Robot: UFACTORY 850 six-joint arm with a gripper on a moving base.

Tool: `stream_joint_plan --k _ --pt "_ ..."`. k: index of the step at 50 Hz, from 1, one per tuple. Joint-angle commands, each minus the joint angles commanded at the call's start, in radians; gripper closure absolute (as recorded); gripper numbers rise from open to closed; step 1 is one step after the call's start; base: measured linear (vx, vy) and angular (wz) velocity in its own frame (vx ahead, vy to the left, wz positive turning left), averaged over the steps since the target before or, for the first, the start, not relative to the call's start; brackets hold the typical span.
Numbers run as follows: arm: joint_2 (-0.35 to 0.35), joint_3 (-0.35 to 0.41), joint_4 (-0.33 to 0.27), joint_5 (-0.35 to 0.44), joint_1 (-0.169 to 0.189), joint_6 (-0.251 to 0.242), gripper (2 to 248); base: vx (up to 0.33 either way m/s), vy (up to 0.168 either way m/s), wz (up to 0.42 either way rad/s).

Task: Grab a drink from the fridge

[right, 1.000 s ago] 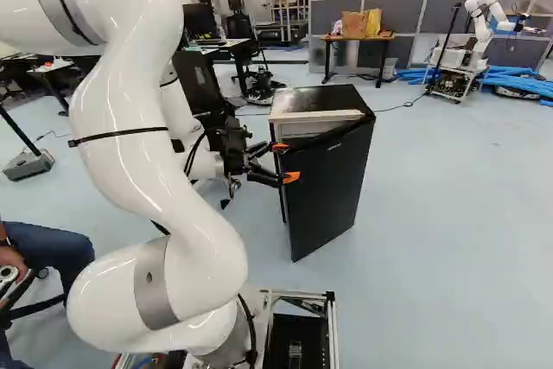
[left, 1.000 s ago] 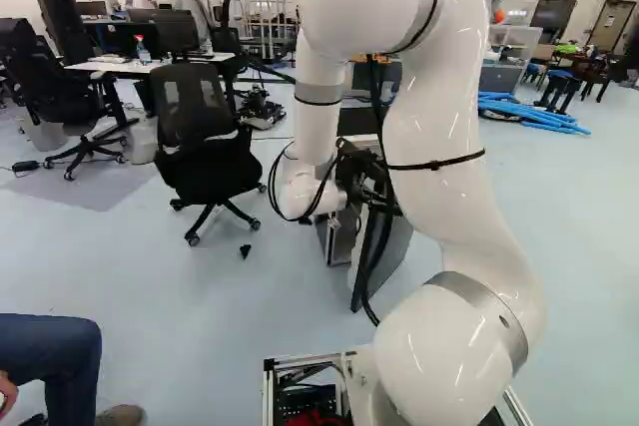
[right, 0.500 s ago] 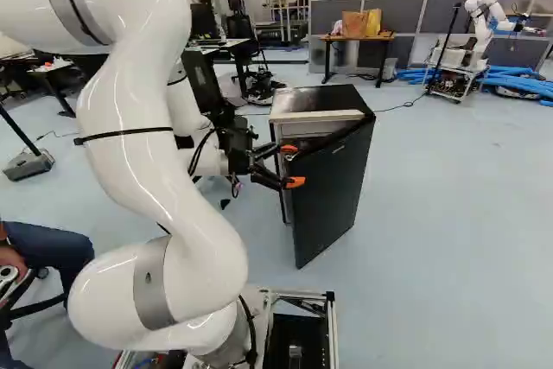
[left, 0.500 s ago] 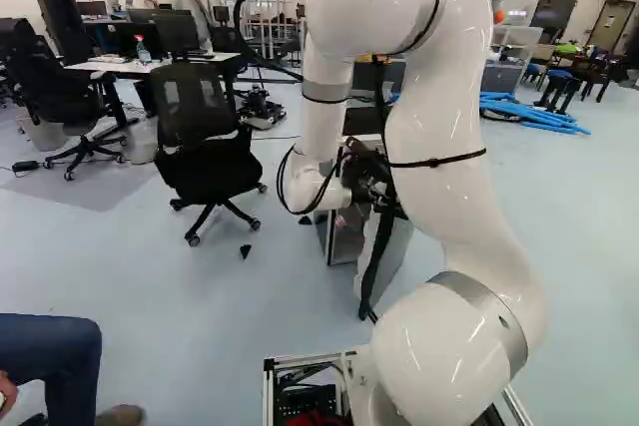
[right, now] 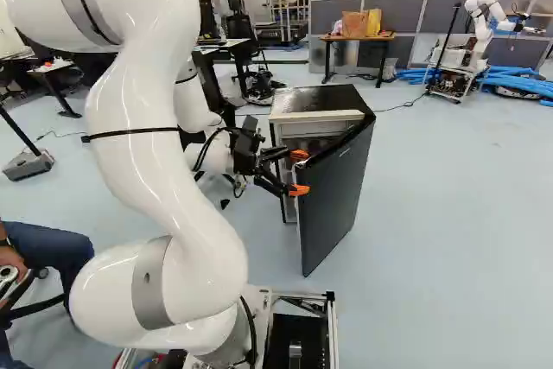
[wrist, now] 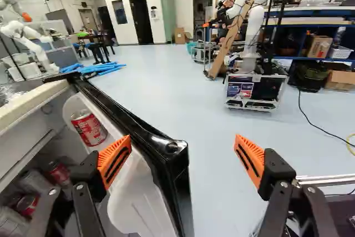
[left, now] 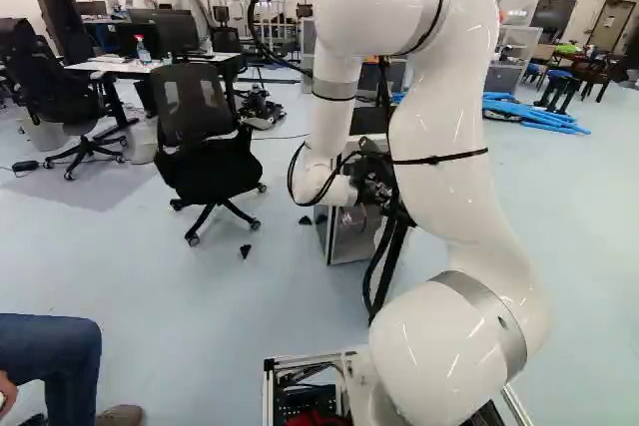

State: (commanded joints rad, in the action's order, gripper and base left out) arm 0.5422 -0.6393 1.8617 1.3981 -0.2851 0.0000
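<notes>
The black two-fingered gripper with orange pads [right: 298, 172] stands wide open over there, gripping nothing. From the wrist, I can see the glossy black fridge door's top corner [wrist: 173, 147] in the gap, nearer one finger; that finger reaches over the inner side, above the clear-white plastic door shelf [wrist: 133, 201], and the other is out past the door's outer face. Whether either one touches the door, I can't tell.

The drinks are inside: a red can with white lettering [wrist: 89, 128] sits in the door shelf, just beyond the inner finger, and deeper in the cabinet there's a red can [wrist: 60, 173], a darker red can [wrist: 26, 206] and some silver cans [wrist: 34, 182] near them.

The small black-topped fridge [right: 315, 99] has its door partly open, swung out towards the base. The white arm [right: 143, 153] arches up and over to reach it. Off at the left of the left base view there's a black mesh office chair [left: 193, 107]. Way behind the fridge I see a small wooden-topped table [right: 357, 38] with a brown bag [right: 354, 23] and a yellow bag [right: 373, 22] on it, and another robot [right: 478, 19] beside some blue tubes [right: 518, 82].
</notes>
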Motion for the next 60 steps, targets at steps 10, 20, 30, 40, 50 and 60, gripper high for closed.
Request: stream_joint_plan --k 10,20,30,40,50,60 --pt "0.004 -0.013 0.047 0.0 0.031 0.0 3 0.0 0.0 0.0" --pt "0.009 -0.032 0.095 0.0 0.067 0.0 3 0.0 0.0 0.0" --pt "0.014 -0.054 0.139 0.0 0.107 0.0 3 0.0 0.0 0.0" --pt "0.02 -0.079 0.167 0.0 0.152 0.0 3 0.0 0.0 0.0" --pt "0.028 -0.107 0.167 0.0 0.2 0.0 3 0.0 0.0 0.0" --pt "0.036 -0.138 0.167 0.0 0.25 0.0 3 0.0 0.0 0.0"
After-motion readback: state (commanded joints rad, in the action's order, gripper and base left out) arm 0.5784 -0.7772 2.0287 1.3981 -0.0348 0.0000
